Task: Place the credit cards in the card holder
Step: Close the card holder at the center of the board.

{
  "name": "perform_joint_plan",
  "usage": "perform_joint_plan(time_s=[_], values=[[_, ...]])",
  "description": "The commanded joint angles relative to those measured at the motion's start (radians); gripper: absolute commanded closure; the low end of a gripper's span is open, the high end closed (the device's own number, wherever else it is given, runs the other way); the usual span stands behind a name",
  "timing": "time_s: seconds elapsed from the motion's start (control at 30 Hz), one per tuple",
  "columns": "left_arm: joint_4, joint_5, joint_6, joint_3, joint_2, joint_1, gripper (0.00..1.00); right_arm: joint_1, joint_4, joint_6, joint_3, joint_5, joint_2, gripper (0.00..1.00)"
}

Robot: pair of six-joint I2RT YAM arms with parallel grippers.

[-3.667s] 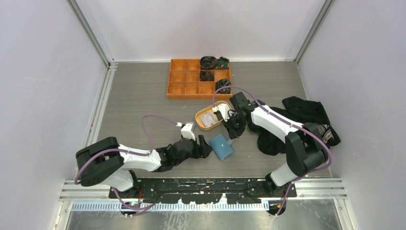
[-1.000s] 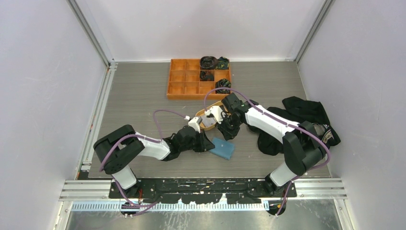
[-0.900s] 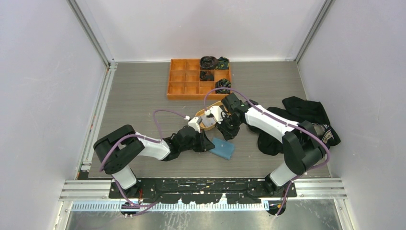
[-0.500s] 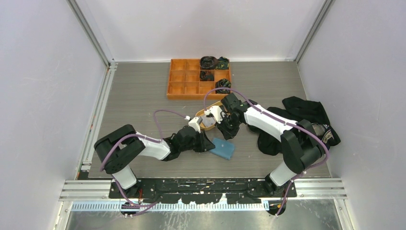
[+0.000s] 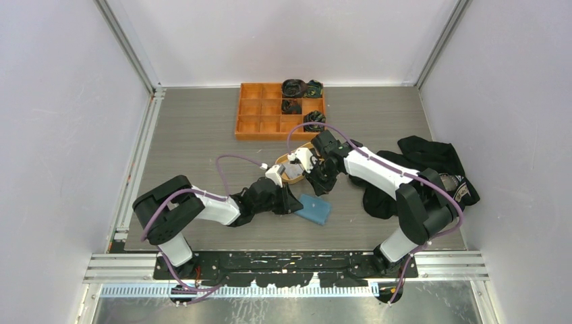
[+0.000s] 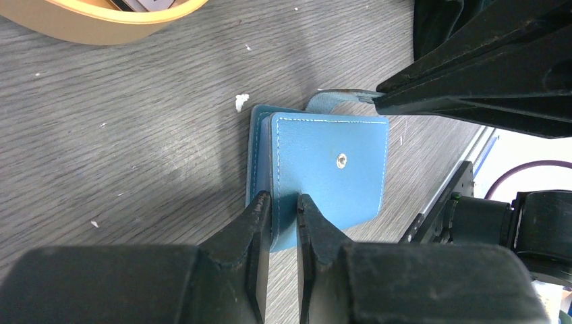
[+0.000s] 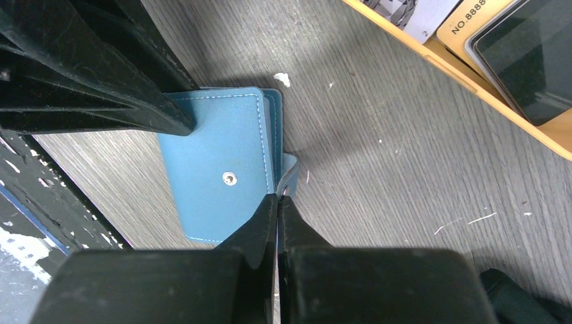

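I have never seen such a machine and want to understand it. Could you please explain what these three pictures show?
Two robot arms are bolted at the near edge of a grey wood-grain table. One picture is taken from above; the other two come from cameras on each wrist. On the table lie a small blue folding card holder, a tan oval dish with cards, an orange compartment tray and black cloth. The left gripper pinches the holder's cover edge; the right gripper pinches its snap tab.
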Motion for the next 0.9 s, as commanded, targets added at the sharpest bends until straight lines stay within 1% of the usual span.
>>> perform_joint_plan(time_s=[0.0, 0.1, 0.2, 0.3, 0.47, 0.67, 0.87], values=[[-0.087, 0.010, -0.013, 0.001, 0.024, -0.004, 0.88, -0.004, 0.014, -0.017, 0.025, -0.004, -0.048, 0.99], [-0.111, -0.003, -0.034, -0.003, 0.010, -0.004, 0.89, -0.003, 0.036, -0.016, 0.011, 0.009, -0.080, 0.99], [-0.117, -0.009, -0.049, -0.014, -0.009, -0.004, 0.89, -0.002, 0.031, -0.047, -0.008, -0.031, -0.105, 0.99], [-0.113, -0.002, -0.053, -0.016, -0.018, -0.005, 0.89, 0.006, -0.001, -0.111, -0.020, -0.052, -0.101, 0.99], [-0.092, 0.014, -0.062, -0.018, -0.018, -0.007, 0.89, 0.040, -0.007, -0.197, -0.056, -0.021, -0.104, 0.99], [-0.066, 0.031, -0.077, -0.028, -0.023, -0.008, 0.89, 0.108, -0.008, -0.225, -0.068, 0.017, -0.086, 0.99], [-0.037, 0.042, -0.090, -0.035, -0.020, -0.014, 0.90, 0.120, -0.005, -0.240, -0.081, -0.002, -0.106, 0.99]])
